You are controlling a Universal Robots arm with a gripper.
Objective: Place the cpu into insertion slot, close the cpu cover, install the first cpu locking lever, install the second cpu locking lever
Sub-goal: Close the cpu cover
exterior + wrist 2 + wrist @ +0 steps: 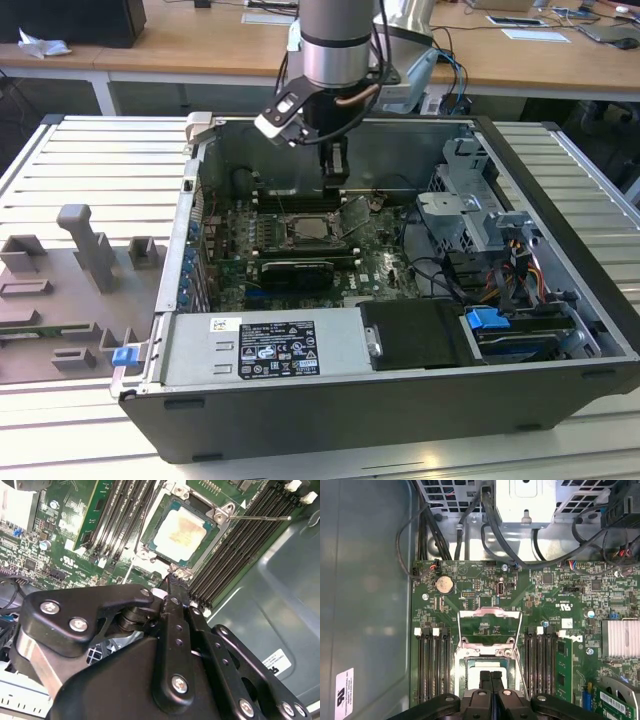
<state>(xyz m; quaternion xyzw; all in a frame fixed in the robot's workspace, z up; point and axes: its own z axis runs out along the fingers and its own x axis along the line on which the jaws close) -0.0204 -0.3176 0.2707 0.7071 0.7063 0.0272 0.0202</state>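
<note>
Black link arms and silver screws of the gripper [173,580] loom in the foreground of the second wrist view. In the first wrist view its two fingers [485,681] are pressed flat together with nothing between them. The fingertips hang over the cpu [180,527], a pale silver square seated in the insertion slot [146,541] on the green motherboard [545,595]. Whether the tips touch the chip cannot be told.

The cpu cover [490,613], a thin metal frame with a square cut-out, stands swung open at the edge of the slot that faces a round coin battery [444,584]. Green board shows through its opening. A thin metal lever [260,517] juts from one corner of the slot and lies out across the long memory slots [432,665], which flank the slot on both sides.

In the exterior view the arm [335,40] reaches down from above into an open computer case [560,180], which lies on its side on a ribbed metal table [80,160]. The gripper is poised above the slot. A black graphics card [295,270] sits just in front of the slot, with a labelled power supply [270,350] nearer the camera. A grey tray of holders [60,300] lies outside the case at the exterior view's left.
</note>
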